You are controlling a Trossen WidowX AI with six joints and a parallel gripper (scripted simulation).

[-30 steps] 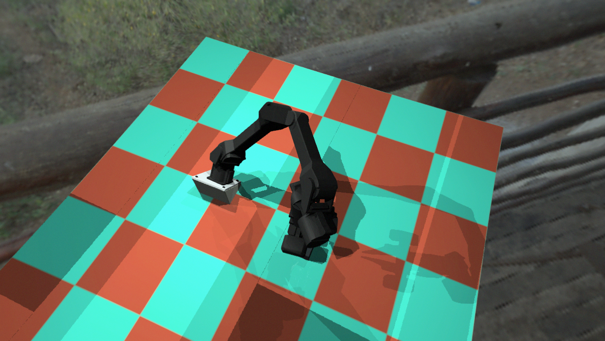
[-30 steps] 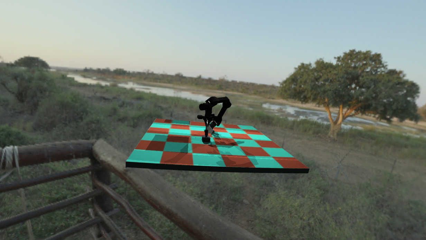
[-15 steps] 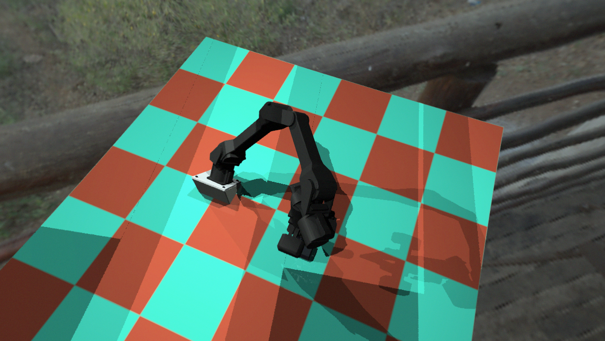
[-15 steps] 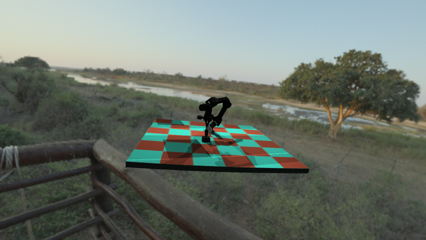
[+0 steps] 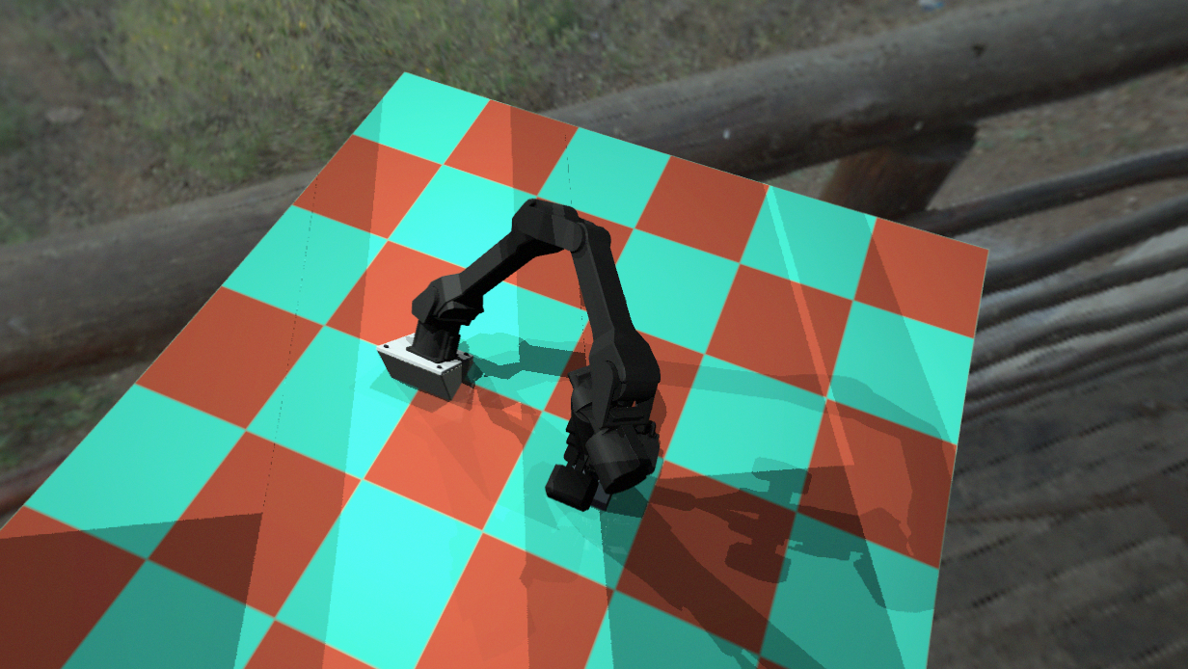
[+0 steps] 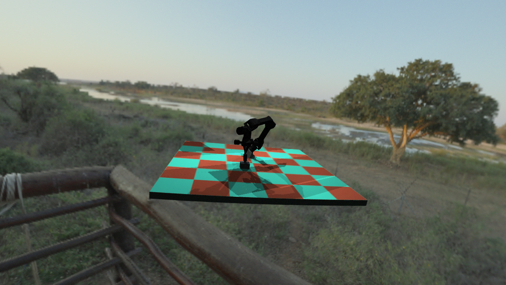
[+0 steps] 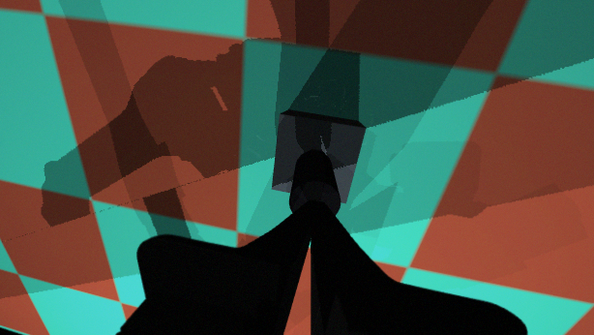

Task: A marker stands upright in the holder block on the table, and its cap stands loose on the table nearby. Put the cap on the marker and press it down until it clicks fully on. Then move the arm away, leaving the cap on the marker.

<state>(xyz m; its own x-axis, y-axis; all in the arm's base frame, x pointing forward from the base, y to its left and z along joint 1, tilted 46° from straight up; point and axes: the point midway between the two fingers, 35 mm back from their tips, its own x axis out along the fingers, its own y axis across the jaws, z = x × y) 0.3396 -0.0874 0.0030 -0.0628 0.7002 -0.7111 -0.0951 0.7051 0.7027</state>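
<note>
A grey holder block [image 7: 348, 145] [image 6: 244, 165] stands on the checkered table [image 5: 191, 465] [image 6: 177, 184]. A black cylinder, the marker with its cap [image 7: 313, 176], stands upright in the block. I cannot make out the seam between cap and marker. No loose cap shows on the table. My gripper [image 7: 315, 208] [image 6: 245, 158] points straight down over the block with its fingers shut together on nothing. The fingertips are right at the top end of the cylinder. In the top view the wrist hides the marker.
The arm's white base [image 5: 419, 369] stands behind and left of the block. The table's front edge [image 6: 258, 201] and right edge [image 5: 956, 465] drop off into open air. Dark shadows cross the squares around the block.
</note>
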